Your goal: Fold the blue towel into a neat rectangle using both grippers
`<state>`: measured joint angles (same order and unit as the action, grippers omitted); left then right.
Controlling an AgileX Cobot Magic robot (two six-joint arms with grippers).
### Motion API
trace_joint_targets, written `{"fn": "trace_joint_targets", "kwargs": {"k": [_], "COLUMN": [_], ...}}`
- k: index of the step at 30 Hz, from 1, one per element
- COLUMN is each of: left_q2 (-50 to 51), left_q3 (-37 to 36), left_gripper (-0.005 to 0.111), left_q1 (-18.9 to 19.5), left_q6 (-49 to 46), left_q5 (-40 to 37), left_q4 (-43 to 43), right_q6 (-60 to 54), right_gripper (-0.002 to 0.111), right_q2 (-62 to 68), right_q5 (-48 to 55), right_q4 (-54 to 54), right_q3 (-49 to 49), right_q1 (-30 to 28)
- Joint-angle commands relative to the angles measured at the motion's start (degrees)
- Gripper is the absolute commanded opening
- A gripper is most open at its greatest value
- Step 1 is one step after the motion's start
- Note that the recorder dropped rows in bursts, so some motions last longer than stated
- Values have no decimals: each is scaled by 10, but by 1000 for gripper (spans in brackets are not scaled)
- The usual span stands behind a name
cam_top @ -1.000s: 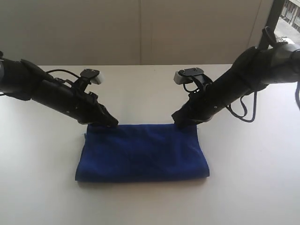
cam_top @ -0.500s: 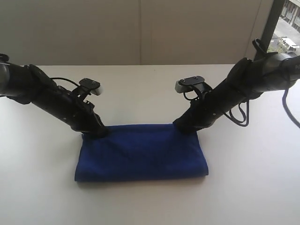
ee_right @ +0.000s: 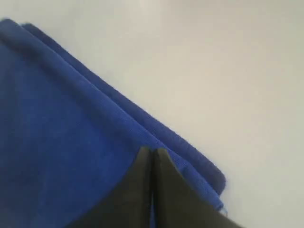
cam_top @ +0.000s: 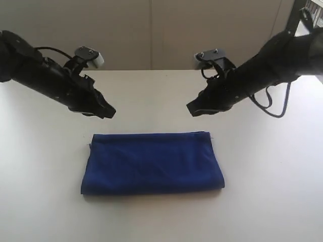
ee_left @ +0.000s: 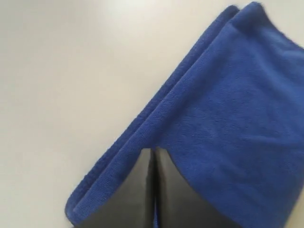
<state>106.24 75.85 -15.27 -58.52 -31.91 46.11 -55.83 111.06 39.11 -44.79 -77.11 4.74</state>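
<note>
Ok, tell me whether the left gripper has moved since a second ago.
Yes. The black left gripper has lifted off the far edge of the royal-blue microfibre towel, up and back, apart from it.

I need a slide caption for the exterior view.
Folded blue towel lies flat on the white table; the left claw and right claw hover clear of it, shut and empty.

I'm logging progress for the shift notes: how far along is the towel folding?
Done: the blue towel lies flat on the table as a layered rectangle, its doubled edges showing in both wrist views. In hand: nothing; the left gripper and right gripper hover near its far edge, shut and empty. Left: probably little, perhaps tidying the corners.
</note>
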Motion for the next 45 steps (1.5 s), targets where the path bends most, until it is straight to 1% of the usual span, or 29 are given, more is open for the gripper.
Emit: {"fn": "trace_joint_targets", "kwargs": {"k": [1, 2, 4, 7, 10, 12, 16, 19, 22, 24, 26, 30, 33, 37, 39, 40, 43, 44, 45], "left_q2": [-33, -35, -46, -46, -46, -46, -45, -35, -25, -24, -24, -29, -85, -209, -299, -353, -472, -561, -610], "left_q3": [-54, -82, -179, -235, -262, -271, -272, -272, -273, -285, -304, -310, -292, -265, -266, -268, -282, -292, -295], "left_gripper": [0, 0, 0, 0, 0, 0, 0, 0, 0, 0, 0, 0, 0, 0, 0, 0, 0, 0, 0], "left_q1": [1, -1, -12, -22, -32, -40, -43, -43, -43, -43, -41, -41, -41, -41, -41, -41, -41, -41, -41], "left_q6": [49, 49, 43, -6, -34, -52, -58, -55, -30, -27, -27, -28, -28, -11, 55, 137, 296, 395, 438], "left_q5": [-83, -77, -7, 30, 54, 74, 94, 95, 94, 101, 127, 128, 113, 103, 97, 88, 67, 47, 28], "left_q4": [-25, -18, 10, 65, 137, 162, 163, 153, 130, 113, 109, 113, 122, 136, 78, 8, -146, -245, -289], "right_q6": [20, 20, 19, 15, 2, 3, 3, 5, 6, 23, 35, 35, 36, 78, 143, 205, 347, 429, 461], "right_gripper": [0, 0, 0, 0, 0, 0, 0, 0, 0, 0, 0, 0, 0, 0, 0, 0, 0, 0, 0], "right_q2": [-62, -67, -79, -79, -77, -68, -51, -34, -20, -17, -17, -25, -87, -236, -327, -392, -501, -584, -626], "right_q5": [62, 61, 11, -26, -58, -60, -63, -63, -72, -79, -82, -85, -86, -87, -78, -64, -32, -13, -6], "right_q4": [5, 5, 5, 2, -19, -21, -21, -21, -20, -6, 7, 8, 3, 13, 75, 152, 293, 371, 395], "right_q3": [42, 65, 158, 219, 243, 247, 252, 256, 258, 258, 258, 258, 258, 258, 258, 258, 258, 258, 258], "right_q1": [-1, -1, -1, -1, -1, -1, -1, -1, -1, -1, -1, -1, -1, -1, -1, -1, -1, -1, -1]}}
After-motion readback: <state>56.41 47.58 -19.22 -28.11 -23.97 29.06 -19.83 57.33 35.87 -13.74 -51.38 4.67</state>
